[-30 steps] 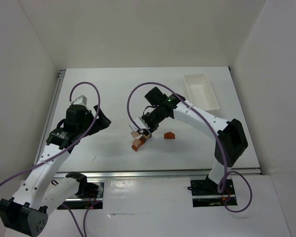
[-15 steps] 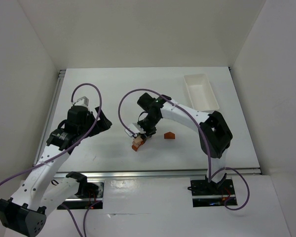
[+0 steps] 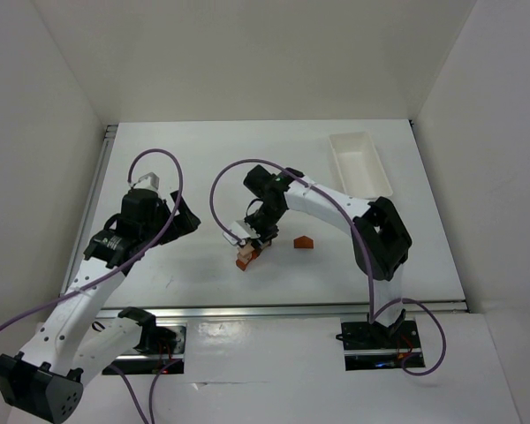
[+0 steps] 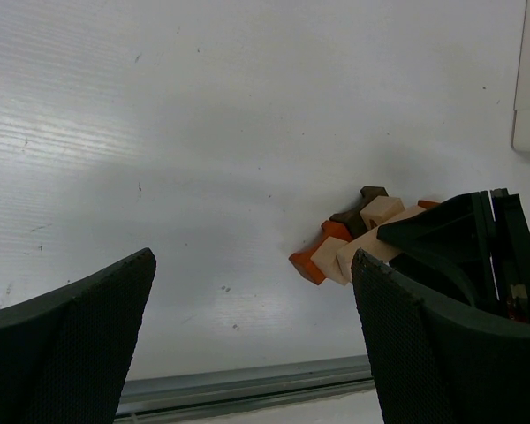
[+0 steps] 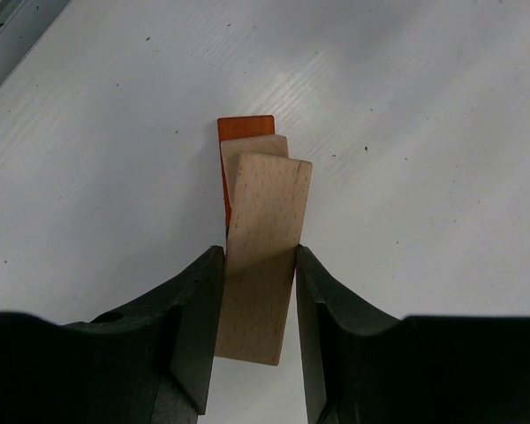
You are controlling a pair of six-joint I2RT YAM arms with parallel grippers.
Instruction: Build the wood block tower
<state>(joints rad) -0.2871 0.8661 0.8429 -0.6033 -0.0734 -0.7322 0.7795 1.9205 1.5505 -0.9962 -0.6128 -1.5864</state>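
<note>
White tray [image 3: 362, 166] well apart from block tower [image 3: 244, 261]

Right claw [image 5: 255, 281] clamps pale plank [image 5: 265, 216] over orange block [image 5: 245, 127].

The pale plank [image 5: 265, 203] is bare, matt wood with fine speckled pores; the orange-red block [image 5: 246, 128] looks painted and smooth. The right tool [image 5: 258, 258] is smooth black plastic with a dull sheen; the left tool [image 4: 252, 261] has finely dimpled matt black fingers [image 4: 71, 353]. The white bench [image 5: 406, 132] is finely ribbed, faintly glossy.
</note>
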